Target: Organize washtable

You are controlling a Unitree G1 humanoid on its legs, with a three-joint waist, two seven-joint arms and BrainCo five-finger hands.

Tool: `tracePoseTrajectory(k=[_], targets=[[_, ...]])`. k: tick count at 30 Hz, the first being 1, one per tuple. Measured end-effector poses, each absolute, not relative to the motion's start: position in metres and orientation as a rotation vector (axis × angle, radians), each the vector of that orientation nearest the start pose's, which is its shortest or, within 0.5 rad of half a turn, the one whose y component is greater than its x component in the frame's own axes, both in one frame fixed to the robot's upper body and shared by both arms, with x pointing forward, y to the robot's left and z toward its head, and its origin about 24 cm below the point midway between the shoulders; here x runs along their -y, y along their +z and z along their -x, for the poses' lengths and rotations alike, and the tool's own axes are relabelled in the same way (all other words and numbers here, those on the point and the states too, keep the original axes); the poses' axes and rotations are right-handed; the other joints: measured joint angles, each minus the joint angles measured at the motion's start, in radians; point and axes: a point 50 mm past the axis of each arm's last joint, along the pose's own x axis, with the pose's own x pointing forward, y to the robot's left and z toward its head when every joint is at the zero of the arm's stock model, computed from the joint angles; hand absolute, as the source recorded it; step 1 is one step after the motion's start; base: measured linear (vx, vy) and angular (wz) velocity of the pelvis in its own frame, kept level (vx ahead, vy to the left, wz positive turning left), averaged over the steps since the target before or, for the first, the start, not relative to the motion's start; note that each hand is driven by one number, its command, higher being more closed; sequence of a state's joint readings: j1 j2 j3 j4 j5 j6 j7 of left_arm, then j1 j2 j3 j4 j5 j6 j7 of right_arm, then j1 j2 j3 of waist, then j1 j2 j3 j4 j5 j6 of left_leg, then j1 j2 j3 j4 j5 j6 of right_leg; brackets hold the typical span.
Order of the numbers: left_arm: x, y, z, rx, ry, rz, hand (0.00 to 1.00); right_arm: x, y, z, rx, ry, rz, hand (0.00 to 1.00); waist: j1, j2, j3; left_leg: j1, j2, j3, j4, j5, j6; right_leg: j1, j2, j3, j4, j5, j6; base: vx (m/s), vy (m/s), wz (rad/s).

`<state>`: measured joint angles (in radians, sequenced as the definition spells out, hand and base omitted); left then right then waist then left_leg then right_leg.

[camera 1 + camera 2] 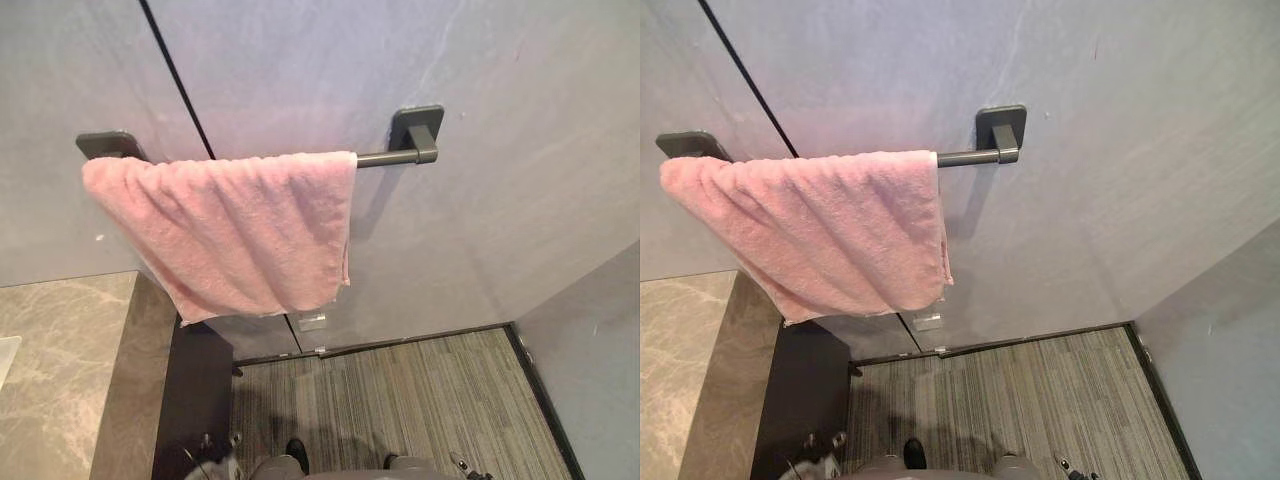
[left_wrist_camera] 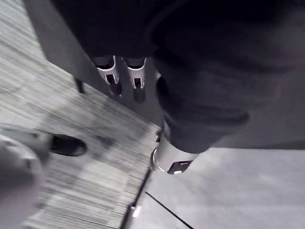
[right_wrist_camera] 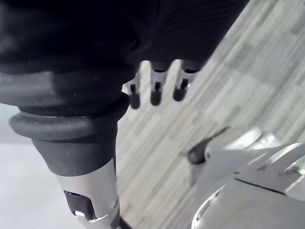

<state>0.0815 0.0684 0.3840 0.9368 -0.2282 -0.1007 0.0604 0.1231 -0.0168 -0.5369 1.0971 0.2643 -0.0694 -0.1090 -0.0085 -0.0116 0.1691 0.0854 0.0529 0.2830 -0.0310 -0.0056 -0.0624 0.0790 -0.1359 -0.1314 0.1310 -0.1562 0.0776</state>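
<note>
Well, the pink terry towel [image 1: 235,225] sits in the upper left half of the left eye view, draped over the dark grey metal towel bar [image 1: 395,157] on the pale grey stone-look wall [image 1: 500,210]. It covers the bar from the left bracket [image 1: 108,143] to just short of the right bracket [image 1: 418,125], so a short stretch of bare rod shows at the upper centre right. The cloth hangs unevenly. Its left edge slants down from the far left to a low point well left of the middle of the frame, and the right edge drops almost straight.

In the lower left corner lies the beige marble-patterned countertop [image 1: 50,380] of the washtable, with the dark cabinet side [image 1: 195,390] beside it. The towel's lowest fold hangs above that cabinet side, apart from it. Grey striped carpet [image 1: 400,400] fills the lower centre and lower right. A small pale fitting [image 1: 312,320] sits low on the wall below the towel; I cannot tell what it is.

My left hand [image 2: 110,75] shows in its wrist view over the carpet, fingers loosely straight, with nothing in it. My right hand [image 3: 155,88] shows in its own wrist view above the carpet, fingers relaxed and extended, also empty.
</note>
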Motion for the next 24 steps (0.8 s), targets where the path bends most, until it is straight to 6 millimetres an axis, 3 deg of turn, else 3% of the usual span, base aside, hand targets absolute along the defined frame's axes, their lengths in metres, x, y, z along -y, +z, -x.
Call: tracePoseTrajectory(k=[4,10,17,24], targets=[[-0.275,-0.097,-0.155,-0.565,0.578,0.192,0.0,0.232,-0.161,-0.059,-1.029,-0.757,-0.357,0.0,-0.007,0.007,-0.002,0.0,0.01,-0.005,-0.034,0.017,0.002,-0.011,0.019,0.001,-0.014,0.012,-0.009,0.0,-0.03,-0.03],[-0.288,-0.041,-0.195,-0.271,0.501,0.141,0.0,0.234,-0.157,-0.07,-1.007,-0.652,-0.271,0.0,-0.005,0.012,-0.006,-0.002,0.001,-0.008,-0.04,0.017,0.003,-0.006,0.014,-0.002,-0.05,0.031,-0.008,0.0,0.006,0.0],[-0.287,-0.016,-0.206,-0.145,0.488,0.124,0.0,0.233,-0.157,-0.073,-1.009,-0.594,-0.237,0.0,-0.005,0.023,-0.015,-0.002,-0.002,-0.017,-0.04,0.017,0.003,0.005,0.014,-0.005,-0.069,0.04,-0.008,0.0,0.005,0.01],[-0.286,-0.005,-0.209,-0.085,0.482,0.116,0.0,0.235,-0.157,-0.068,-1.023,-0.575,-0.219,0.0,-0.005,0.026,-0.045,-0.002,-0.002,-0.021,-0.04,0.017,0.004,0.006,0.014,-0.007,-0.07,0.041,-0.009,0.0,0.0,0.0]])
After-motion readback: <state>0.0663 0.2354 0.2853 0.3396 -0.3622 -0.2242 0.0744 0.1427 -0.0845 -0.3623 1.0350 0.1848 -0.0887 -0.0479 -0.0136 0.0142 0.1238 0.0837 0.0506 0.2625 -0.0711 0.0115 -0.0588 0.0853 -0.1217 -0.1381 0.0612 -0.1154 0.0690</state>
